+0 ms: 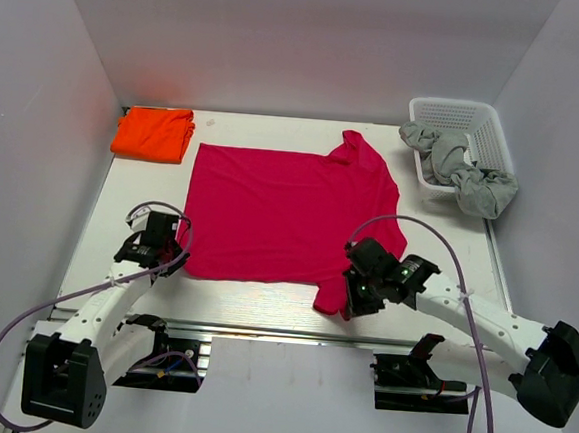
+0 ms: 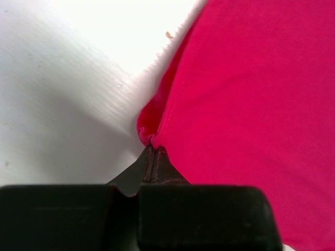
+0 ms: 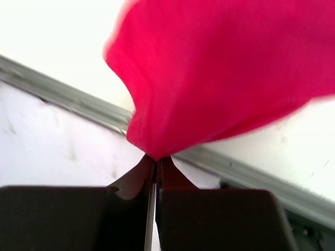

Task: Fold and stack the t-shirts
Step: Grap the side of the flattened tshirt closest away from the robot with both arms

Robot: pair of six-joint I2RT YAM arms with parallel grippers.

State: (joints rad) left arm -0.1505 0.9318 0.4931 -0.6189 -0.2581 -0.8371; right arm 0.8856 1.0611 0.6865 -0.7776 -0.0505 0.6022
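The magenta-red t-shirt [image 1: 280, 211] lies spread flat across the middle of the white table. The bright orange t-shirt [image 1: 155, 132] lies folded at the far left corner. My left gripper [image 1: 170, 254] is shut on the magenta-red shirt's near left corner, seen pinched in the left wrist view [image 2: 153, 145]. My right gripper [image 1: 352, 295] is shut on the shirt's near right sleeve and lifts it a little; the right wrist view shows the cloth [image 3: 220, 73] hanging from the closed fingertips [image 3: 157, 157].
A white basket [image 1: 467, 130] at the far right holds grey cloth [image 1: 473, 181] that spills over its near rim. The table's metal front rail [image 1: 280, 331] runs just below both grippers. White walls enclose the table on three sides.
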